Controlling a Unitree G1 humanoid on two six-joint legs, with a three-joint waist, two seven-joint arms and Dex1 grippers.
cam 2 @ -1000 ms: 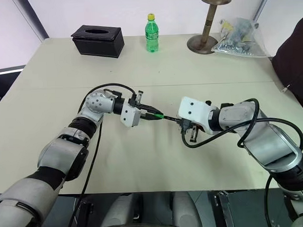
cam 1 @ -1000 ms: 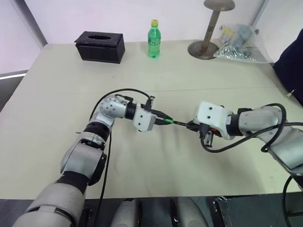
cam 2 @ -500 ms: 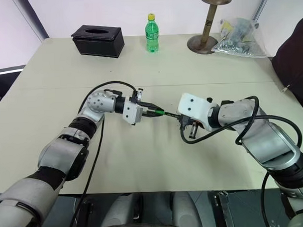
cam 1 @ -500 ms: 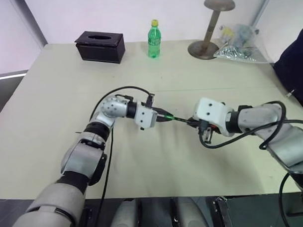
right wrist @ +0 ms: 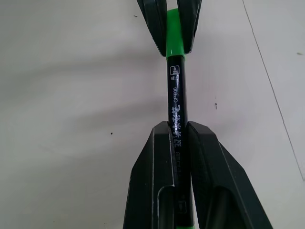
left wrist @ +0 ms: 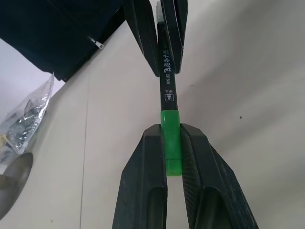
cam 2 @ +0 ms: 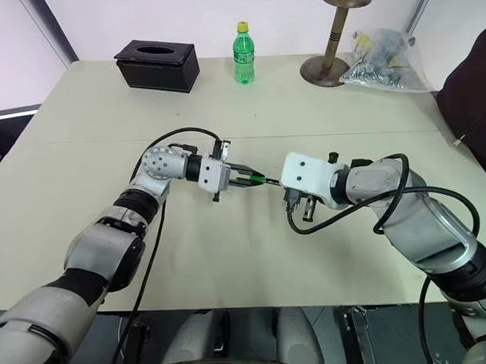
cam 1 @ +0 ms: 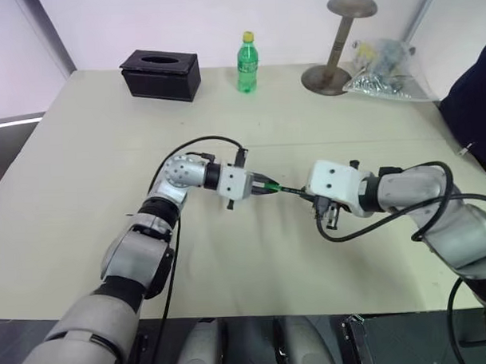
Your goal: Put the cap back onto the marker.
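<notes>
The left gripper (left wrist: 171, 157) squeezes the small, smooth green cap (left wrist: 171, 140). The right gripper (right wrist: 178, 143) squeezes the thin, round black marker (right wrist: 177, 102) with white letters. Cap and marker meet end to end in a straight line, up above the flat, pale bench (cam 1: 82, 156)

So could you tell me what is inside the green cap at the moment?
The cap, pinched by the left tool, sits on the end of the black marker, which the right tool holds. The marker's tip is covered by the cap, so it cannot be seen.
</notes>
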